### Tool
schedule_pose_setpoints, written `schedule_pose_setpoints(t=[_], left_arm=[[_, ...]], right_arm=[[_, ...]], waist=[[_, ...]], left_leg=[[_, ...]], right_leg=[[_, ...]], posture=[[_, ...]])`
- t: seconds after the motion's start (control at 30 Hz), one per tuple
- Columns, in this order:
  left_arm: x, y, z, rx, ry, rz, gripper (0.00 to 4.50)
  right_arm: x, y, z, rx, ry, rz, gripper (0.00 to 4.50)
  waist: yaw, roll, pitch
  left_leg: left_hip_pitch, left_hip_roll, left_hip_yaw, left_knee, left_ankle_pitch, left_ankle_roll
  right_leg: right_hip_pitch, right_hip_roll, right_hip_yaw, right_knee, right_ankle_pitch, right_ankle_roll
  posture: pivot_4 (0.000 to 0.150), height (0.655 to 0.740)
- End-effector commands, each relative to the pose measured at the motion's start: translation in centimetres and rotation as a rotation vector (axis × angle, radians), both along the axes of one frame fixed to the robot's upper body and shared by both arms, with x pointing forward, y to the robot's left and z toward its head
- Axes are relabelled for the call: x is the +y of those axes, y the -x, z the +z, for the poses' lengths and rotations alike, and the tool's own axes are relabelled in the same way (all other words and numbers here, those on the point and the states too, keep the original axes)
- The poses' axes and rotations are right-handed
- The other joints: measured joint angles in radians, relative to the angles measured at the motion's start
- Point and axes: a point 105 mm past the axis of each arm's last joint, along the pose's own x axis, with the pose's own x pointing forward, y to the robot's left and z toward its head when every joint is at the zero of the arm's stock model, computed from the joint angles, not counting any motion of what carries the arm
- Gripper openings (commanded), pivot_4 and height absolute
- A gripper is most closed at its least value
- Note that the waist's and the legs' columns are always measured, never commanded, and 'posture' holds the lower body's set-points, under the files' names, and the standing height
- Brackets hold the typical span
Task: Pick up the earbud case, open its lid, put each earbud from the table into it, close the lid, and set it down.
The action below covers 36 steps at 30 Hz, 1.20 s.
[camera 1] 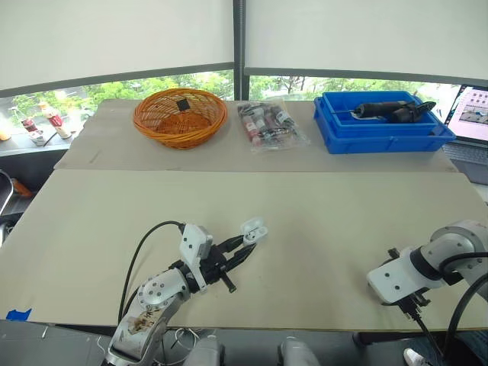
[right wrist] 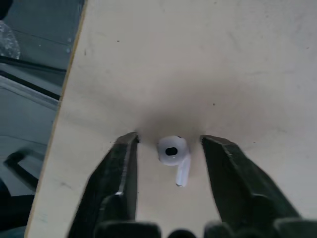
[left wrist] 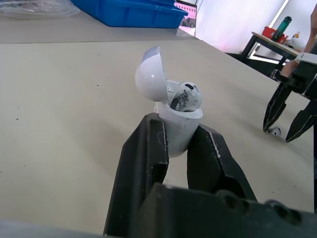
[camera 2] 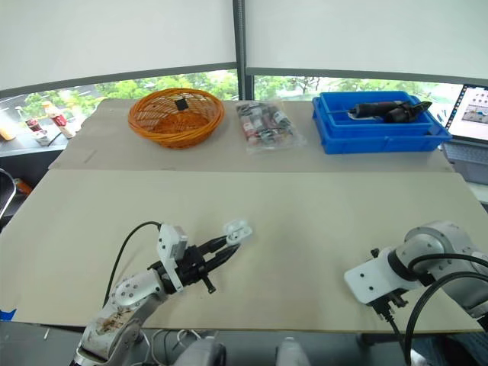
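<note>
Lid-up earbud case clamped in left end effector
On the tabletop, right end effector — fingers apart — straddles an earbud.

Concealed and unresolved items, as we find them

We record that the lower body of the earbud case is covered by the fingers of the left gripper clamped on it, and the seated earbud blocks the slot behind it, so we cannot tell that slot's contents. The loose earbud is hidden from the head cameras by the right gripper. The laptop is cut by the picture's edge, as is a person's arm. The small dark item in the basket and the contents of the plastic bag are too small to identify.
</note>
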Motion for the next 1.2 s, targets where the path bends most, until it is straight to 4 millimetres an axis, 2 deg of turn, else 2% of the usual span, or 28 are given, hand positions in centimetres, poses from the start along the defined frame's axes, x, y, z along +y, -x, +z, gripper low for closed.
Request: schedule_pose_setpoints(t=[0.03,0.07,0.1,0.33,0.5,0.63,0.73,0.9,1.03,1.1,1.2], left_arm=[[-0.4,0.2,1.2,-0.048,0.027,-0.018,0.53],[-0.4,0.2,1.2,-0.048,0.027,-0.019,0.53],[-0.4,0.2,1.2,-0.048,0.028,-0.019,0.53],[-0.5,0.1,1.3,-0.049,0.03,-0.02,0.53],[-0.5,0.0,1.2,-0.051,0.031,-0.02,0.53],[-0.6,-0.3,1.4,-0.057,0.037,-0.019,0.53],[-0.8,-0.9,1.9,-0.066,0.064,-0.014,0.53],[-1.2,-1.8,2.6,-0.094,0.07,-0.03,0.53],[-1.2,-2.6,3.0,-0.112,0.071,-0.038,0.53],[-1.2,-3.0,3.3,-0.12,0.077,-0.042,0.53],[-1.3,-3.5,3.7,-0.128,0.084,-0.055,0.53]], right_arm=[[0.3,-0.6,0.2,-0.041,-0.008,-0.004,0.85],[0.3,-0.7,0.2,-0.045,-0.006,-0.004,0.49],[0.3,-0.7,0.2,-0.047,-0.005,-0.004,0.33],[0.9,-0.8,0.9,-0.062,-0.042,-0.005,0.33],[2.0,-1.4,2.6,-0.101,-0.13,-0.041,0.33],[4.5,-2.6,5.0,-0.158,-0.347,-0.13,0.33],[6.7,-3.5,7.1,-0.204,-0.591,-0.242,0.33],[9.9,-3.3,9.6,-0.241,-0.965,-0.365,0.33],[11.5,-3.6,11.7,-0.338,-1.197,-0.417,0.33],[12.3,-3.5,12.5,-0.392,-1.295,-0.428,0.33],[13.4,-3.6,12.5,-0.424,-1.4,-0.461,0.33]], waist=[[-0.007,-0.001,0.0],[-0.01,-0.001,0.0],[-0.013,-0.001,0.0],[-0.013,-0.001,0.0],[-0.013,-0.001,0.0],[-0.01,-0.001,0.0],[-0.004,-0.001,0.0],[0.012,-0.001,0.0],[0.013,-0.001,0.0],[0.013,-0.001,0.0],[0.012,-0.001,0.0]], left_leg=[[0.0,0.0,0.0,0.0,0.0,0.0],[0.001,0.0,0.0,0.0,0.0,0.0],[0.001,0.0,0.0,0.0,0.0,0.0],[0.001,0.001,-0.001,0.0,0.0,0.0],[0.001,0.001,-0.001,0.0,0.0,0.0],[0.0,0.001,-0.002,0.0,0.0,0.0],[-0.001,0.0,-0.003,0.0,0.0,0.0],[-0.003,0.0,-0.004,0.002,0.0,0.0],[-0.003,-0.001,-0.004,0.003,0.0,0.0],[-0.003,-0.001,-0.004,0.003,0.0,0.0],[-0.003,-0.001,-0.004,0.003,0.0,0.0]], right_leg=[[0.0,0.0,0.0,0.0,0.0,0.0],[0.001,0.0,0.0,0.0,0.0,0.0],[0.001,0.0,0.0,0.0,0.0,0.0],[0.001,0.001,0.0,0.0,0.0,0.0],[0.001,0.001,0.001,0.0,0.0,0.0],[0.0,0.0,0.001,0.0,0.0,0.0],[0.0,0.0,0.0,0.0,0.0,0.0],[-0.002,0.0,0.0,0.001,0.0,0.0],[-0.002,0.0,0.0,0.002,0.0,0.0],[-0.002,0.0,0.0,0.003,0.0,0.0],[-0.003,0.0,-0.001,0.004,0.0,0.0]], posture=[[0.15,0.74],[0.15,0.74],[0.15,0.74],[0.15,0.74],[0.15,0.74],[0.15,0.74],[0.15,0.74],[0.15,0.74],[0.15,0.74],[0.15,0.74],[0.15,0.74]])
